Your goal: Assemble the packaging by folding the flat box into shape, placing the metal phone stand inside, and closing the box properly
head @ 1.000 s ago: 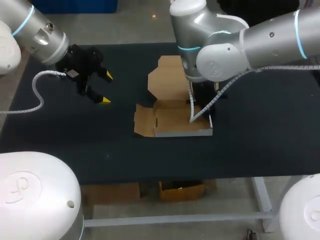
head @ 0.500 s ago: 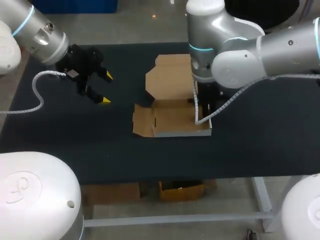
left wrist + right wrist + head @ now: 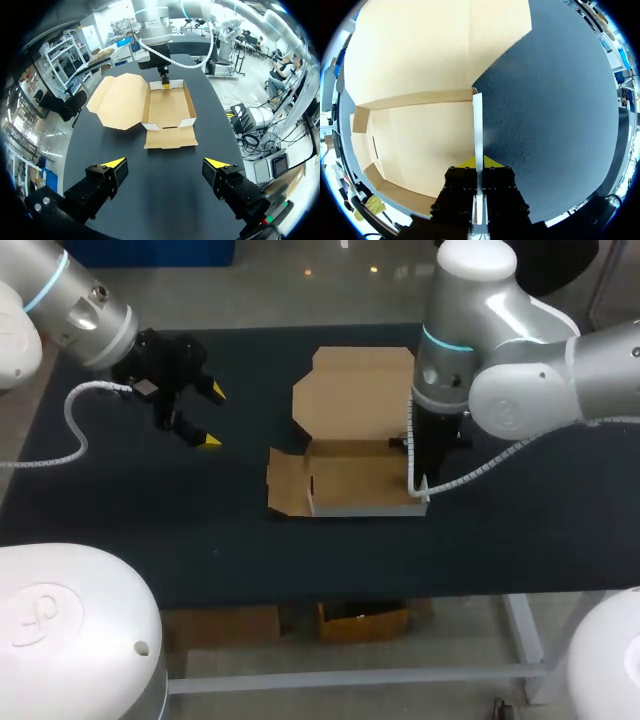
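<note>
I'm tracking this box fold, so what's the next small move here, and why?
Probably bring the left gripper over to the left flap and raise it. That flap lies flat on the table, while the right gripper is shut on the upright right wall, and the left gripper is open and holds nothing.

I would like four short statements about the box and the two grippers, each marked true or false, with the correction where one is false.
1. The right gripper is shut on the side wall of the box. True.
2. The left gripper holds the lid. False: it is open, over the bare table, apart from the box.
3. The lid is closed. False: it lies open, folded back.
4. The box is empty inside. True.
</note>
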You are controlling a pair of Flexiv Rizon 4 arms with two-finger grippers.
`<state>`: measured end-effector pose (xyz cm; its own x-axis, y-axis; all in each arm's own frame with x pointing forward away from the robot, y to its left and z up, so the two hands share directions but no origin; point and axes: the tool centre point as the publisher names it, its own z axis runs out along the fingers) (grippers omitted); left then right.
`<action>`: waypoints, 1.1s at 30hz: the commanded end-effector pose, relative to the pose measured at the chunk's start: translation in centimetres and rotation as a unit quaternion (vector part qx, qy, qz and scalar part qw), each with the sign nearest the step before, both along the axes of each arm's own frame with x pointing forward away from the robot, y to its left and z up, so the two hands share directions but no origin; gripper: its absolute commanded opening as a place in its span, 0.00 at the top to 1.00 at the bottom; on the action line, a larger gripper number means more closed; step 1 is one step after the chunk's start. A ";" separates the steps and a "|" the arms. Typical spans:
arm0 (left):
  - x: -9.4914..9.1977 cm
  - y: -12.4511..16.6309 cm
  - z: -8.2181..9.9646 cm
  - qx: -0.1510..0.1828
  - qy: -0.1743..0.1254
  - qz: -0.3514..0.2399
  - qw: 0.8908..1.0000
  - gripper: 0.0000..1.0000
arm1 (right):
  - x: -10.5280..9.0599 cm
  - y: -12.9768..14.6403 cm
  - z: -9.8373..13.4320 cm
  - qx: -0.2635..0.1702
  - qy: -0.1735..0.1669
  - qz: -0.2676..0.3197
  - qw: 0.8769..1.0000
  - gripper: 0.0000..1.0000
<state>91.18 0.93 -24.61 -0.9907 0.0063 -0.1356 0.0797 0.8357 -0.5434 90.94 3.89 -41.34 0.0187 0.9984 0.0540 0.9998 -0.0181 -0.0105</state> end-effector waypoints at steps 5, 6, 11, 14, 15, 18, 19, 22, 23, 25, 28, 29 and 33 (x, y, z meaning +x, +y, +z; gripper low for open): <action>0.0 0.0 0.0 0.001 0.000 0.000 1.000 0.00 | 0.3 0.3 -0.1 -0.005 0.013 0.001 1.000 1.00; 0.0 0.0 0.0 0.001 0.000 0.000 1.000 0.00 | 0.3 0.3 -0.1 -0.008 0.015 0.000 1.000 1.00; 0.0 0.0 0.0 0.001 0.000 0.000 1.000 0.00 | 0.4 0.4 0.0 -0.016 0.023 -0.002 1.000 1.00; 0.0 0.0 0.0 0.001 0.000 0.000 1.000 0.00 | 0.5 0.5 0.0 -0.025 0.028 -0.005 0.999 1.00; 0.0 0.0 0.0 0.001 0.000 0.000 1.000 0.00 | 0.5 0.5 -0.1 -0.027 0.030 -0.006 0.999 1.00; 0.0 0.0 0.0 0.001 0.000 0.000 1.000 0.00 | 0.5 0.5 -0.1 -0.028 0.030 -0.007 0.999 1.00; 0.0 0.0 0.0 0.001 0.000 0.000 1.000 0.00 | 0.5 0.5 -0.1 -0.029 0.030 -0.007 0.999 1.00; 0.0 0.0 0.0 0.001 0.000 0.000 1.000 0.00 | 0.5 0.5 -0.1 -0.030 0.030 -0.008 0.999 1.00; 0.0 0.0 0.0 0.001 0.000 0.000 1.000 0.00 | 0.4 0.5 -0.2 -0.030 0.030 -0.009 0.999 1.00; 0.0 0.0 0.0 0.001 0.000 0.000 1.000 0.00 | 0.4 0.5 -0.2 -0.030 0.030 -0.010 0.999 1.00; 0.0 0.0 0.0 0.001 0.000 0.000 1.000 0.00 | 0.3 0.4 -0.2 -0.029 0.030 -0.012 0.999 1.00; 0.0 0.0 0.0 0.001 0.000 0.000 1.000 0.00 | 0.3 0.4 -0.2 -0.029 0.029 -0.012 0.999 1.00; 0.0 0.0 0.0 0.001 0.000 0.000 1.000 0.00 | 0.3 0.3 -0.2 -0.029 0.029 -0.013 0.999 1.00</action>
<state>91.18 0.94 -24.60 -0.9907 0.0064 -0.1355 0.0798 0.8357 -0.5434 91.21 4.23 -41.67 0.0466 0.9989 -0.0047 0.9968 -0.0468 -0.0650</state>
